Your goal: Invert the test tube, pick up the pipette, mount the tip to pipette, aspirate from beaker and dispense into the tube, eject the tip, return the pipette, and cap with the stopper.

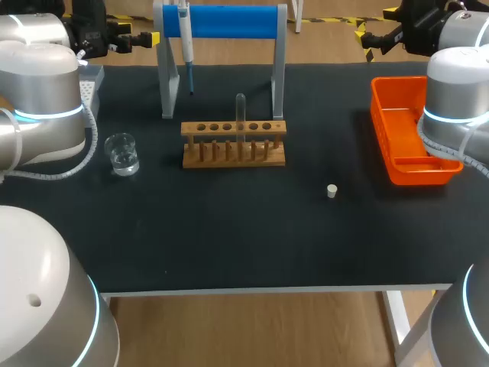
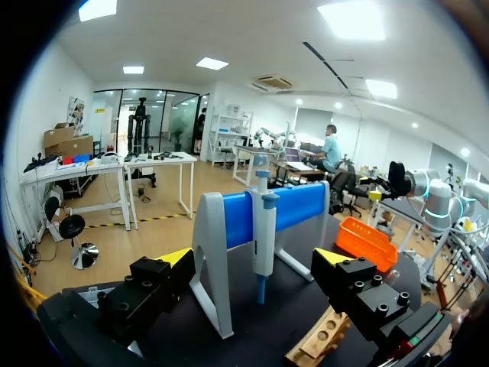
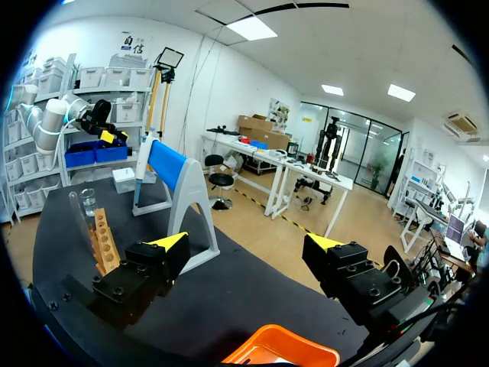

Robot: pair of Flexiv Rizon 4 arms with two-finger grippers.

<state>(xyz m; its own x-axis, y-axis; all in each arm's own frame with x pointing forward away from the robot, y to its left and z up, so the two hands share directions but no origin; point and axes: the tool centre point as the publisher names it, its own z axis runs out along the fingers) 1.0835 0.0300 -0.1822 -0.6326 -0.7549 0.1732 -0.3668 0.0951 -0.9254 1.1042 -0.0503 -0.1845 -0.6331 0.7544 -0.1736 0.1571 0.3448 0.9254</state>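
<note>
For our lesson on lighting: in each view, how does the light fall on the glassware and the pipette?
Head view: bright glints on the beaker, the clear test tube pale against the dark table, where shadows hardly show. Left wrist view: the pipette evenly lit, no glare. Right wrist view: the test tube faint, easily missed.

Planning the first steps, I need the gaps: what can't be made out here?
White box, head view: mostly behind the left arm; contents unseen.
Test tube, head view: too small and clear to tell which end is open.
Orange tray: partly behind the right arm in head view, cut off by the edge in right wrist view.
</note>
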